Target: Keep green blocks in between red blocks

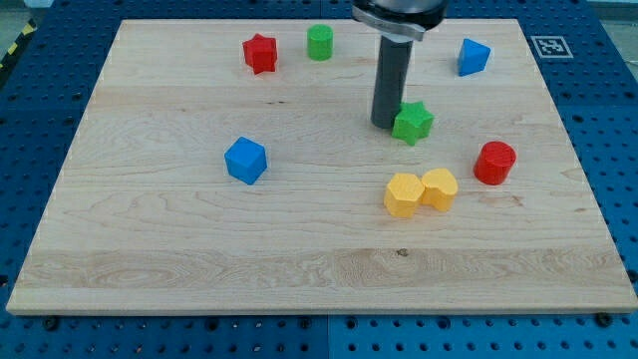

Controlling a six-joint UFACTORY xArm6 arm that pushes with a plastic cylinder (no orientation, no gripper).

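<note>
In the camera view, a pale wooden surface [199, 239] lies on a blue pegboard bench [40, 120], and the dark rod comes down from twelve o'clock, near the middle of the view's top edge. My tip [386, 124] stands on the wood, touching or all but touching the green star block [412, 122], which sits just at its three o'clock side. There are no jaws on this arm, only the straight rod, so nothing is held. The green cylinder [319, 42] stands near the view's top, at about eleven o'clock from my tip and well apart from it. Just beside that cylinder, at its nine o'clock, sits the red star block [259, 53], with a narrow gap between the two. The red cylinder [493, 163] stands at about four o'clock from the green star block, near but not touching it. The green star block thus lies roughly between the two red blocks, while the green cylinder lies above that line, toward the view's top. A blue cube-like block [245, 160] rests at about eight o'clock from my tip, well apart toward the view's left. A second blue block [473, 57], wedge-like in shape, sits at about two o'clock from my tip. Two yellow blocks [421, 191], their exact shapes hard to tell, touch each other at about five o'clock from my tip, near the red cylinder's eight o'clock side.
</note>
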